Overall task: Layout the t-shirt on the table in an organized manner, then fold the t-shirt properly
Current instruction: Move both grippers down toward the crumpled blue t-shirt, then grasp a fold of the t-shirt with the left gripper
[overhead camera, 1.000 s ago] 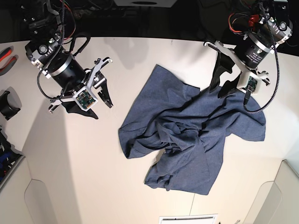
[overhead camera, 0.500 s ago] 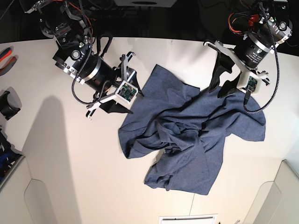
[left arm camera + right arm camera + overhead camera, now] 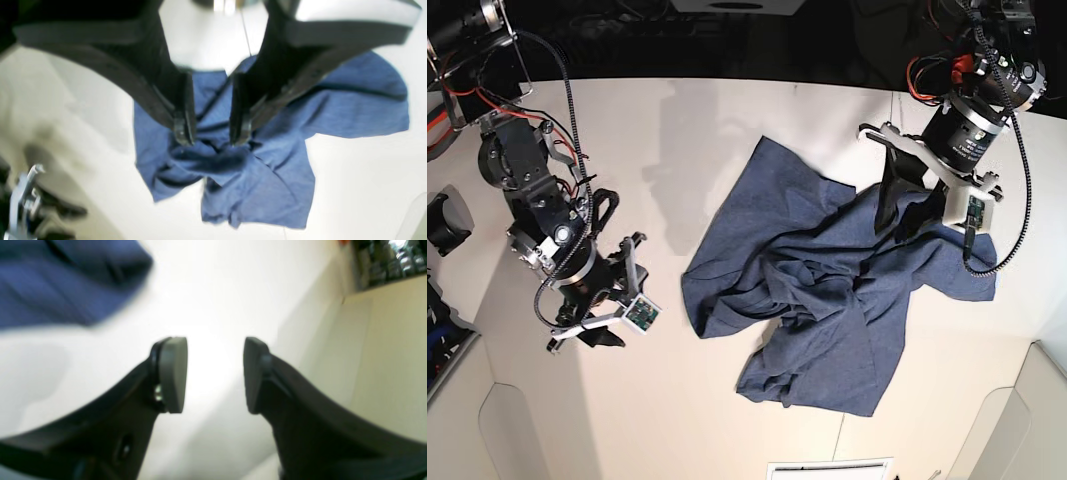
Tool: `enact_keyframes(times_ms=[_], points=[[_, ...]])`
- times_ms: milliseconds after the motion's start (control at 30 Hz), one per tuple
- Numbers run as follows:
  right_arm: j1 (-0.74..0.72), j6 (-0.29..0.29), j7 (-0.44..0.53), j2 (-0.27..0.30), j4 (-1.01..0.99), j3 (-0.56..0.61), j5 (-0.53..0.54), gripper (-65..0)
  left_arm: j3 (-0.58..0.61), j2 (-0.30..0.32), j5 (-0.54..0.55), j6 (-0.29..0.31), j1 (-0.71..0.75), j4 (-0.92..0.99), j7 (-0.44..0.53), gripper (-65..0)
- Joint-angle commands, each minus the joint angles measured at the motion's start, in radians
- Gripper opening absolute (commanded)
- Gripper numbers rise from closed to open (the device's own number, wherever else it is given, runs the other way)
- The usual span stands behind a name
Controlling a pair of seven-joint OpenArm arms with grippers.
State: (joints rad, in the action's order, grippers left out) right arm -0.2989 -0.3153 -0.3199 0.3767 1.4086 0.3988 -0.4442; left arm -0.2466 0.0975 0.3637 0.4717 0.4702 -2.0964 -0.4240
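The slate-blue t-shirt (image 3: 817, 290) lies crumpled and bunched in the middle of the white table (image 3: 677, 130), with no lettering showing. My left gripper (image 3: 905, 208) hovers over the shirt's upper right part. In the left wrist view this gripper (image 3: 210, 135) is open, its narrow gap empty above the folds of the t-shirt (image 3: 267, 173). My right gripper (image 3: 592, 335) is over bare table well left of the shirt. In the right wrist view it (image 3: 213, 373) is open and empty, and only a corner of the t-shirt (image 3: 66, 280) shows at the top left.
Raised white corner panels stand at the front left (image 3: 467, 420) and front right (image 3: 1027, 420). A black object (image 3: 442, 220) sits at the left edge. A white slotted plate (image 3: 827, 468) is at the front edge. Dark clutter lies behind the table.
My right arm has swung away from the shirt's upper left edge, toward the front left of the table. The left arm has shifted slightly over the shirt. Both grippers stay open.
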Motion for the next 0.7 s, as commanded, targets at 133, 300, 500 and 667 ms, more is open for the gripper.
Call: enact_keyframes(times_ms=[133,300,500,667], points=[[-0.110,0.012,0.032,0.039,-0.105,-0.009,0.003,-37.9,0.041,-0.036,0.055,-0.013,-0.098,0.086,0.019,-43.7],[-0.145,-0.065,0.104,0.041,-0.174,-0.008,0.042,-37.9,0.166,-0.038,0.023,-0.016,-0.248,0.284,0.019,-43.7],[-0.171,-0.093,0.230,0.037,-0.244,-0.006,0.039,-37.8,0.215,-0.114,0.014,-0.042,-0.404,0.478,0.020,-43.7],[-0.230,-0.094,0.242,0.002,-0.334,-0.005,0.033,-37.8,0.215,-0.152,-0.042,-0.042,-0.492,0.555,0.019,-43.7]])
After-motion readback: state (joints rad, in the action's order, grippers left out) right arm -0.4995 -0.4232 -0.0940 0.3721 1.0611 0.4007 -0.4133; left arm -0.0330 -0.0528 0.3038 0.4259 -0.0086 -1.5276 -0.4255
